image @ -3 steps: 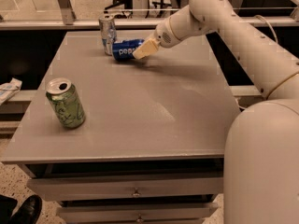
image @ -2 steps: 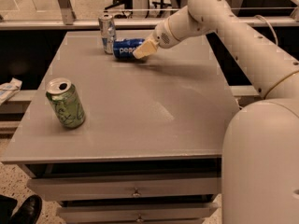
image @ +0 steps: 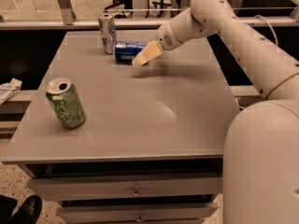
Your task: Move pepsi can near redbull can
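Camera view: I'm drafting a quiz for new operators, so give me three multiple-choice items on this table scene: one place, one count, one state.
1. Where is the pepsi can?
A. front left corner
B. far side, beside the redbull can
C. on the floor

2. How many cans are on the table?
A. two
B. three
C. four

3. How is the pepsi can posed?
A. upright
B. atop another can
C. lying on its side

Answers:
1 B, it lies next to the redbull can, with the end effector at its other end.
2 B, pepsi, redbull and a green can.
3 C, its long side rests on the table.
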Controlling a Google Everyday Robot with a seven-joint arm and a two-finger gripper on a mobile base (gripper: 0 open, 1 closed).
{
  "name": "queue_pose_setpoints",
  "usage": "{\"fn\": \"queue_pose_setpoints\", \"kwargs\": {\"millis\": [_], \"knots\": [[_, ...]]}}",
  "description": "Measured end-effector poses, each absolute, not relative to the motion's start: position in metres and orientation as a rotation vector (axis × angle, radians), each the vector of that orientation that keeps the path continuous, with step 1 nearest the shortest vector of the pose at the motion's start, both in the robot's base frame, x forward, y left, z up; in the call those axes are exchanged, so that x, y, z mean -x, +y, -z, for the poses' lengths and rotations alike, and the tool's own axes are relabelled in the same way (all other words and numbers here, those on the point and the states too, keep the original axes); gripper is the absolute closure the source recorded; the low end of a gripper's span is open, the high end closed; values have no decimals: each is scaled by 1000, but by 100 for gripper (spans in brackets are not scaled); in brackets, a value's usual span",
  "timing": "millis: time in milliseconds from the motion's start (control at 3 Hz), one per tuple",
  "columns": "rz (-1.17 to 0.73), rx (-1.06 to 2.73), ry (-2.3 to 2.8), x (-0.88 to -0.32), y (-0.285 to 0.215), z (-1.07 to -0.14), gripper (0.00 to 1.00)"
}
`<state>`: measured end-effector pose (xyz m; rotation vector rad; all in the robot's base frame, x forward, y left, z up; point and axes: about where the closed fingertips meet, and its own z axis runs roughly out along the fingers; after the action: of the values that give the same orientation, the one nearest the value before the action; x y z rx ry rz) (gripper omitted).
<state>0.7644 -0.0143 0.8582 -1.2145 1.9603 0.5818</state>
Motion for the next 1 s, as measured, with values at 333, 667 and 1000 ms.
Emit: {"fn": "queue_pose_setpoints", "kwargs": {"millis": [333, 667, 1000], "knots": [[-584, 1210, 1948, -762, -21, -861, 0], [-587, 1188, 1928, -757, -38, -866, 0], [-589, 1170, 1915, -754, -50, -870, 0]]}}
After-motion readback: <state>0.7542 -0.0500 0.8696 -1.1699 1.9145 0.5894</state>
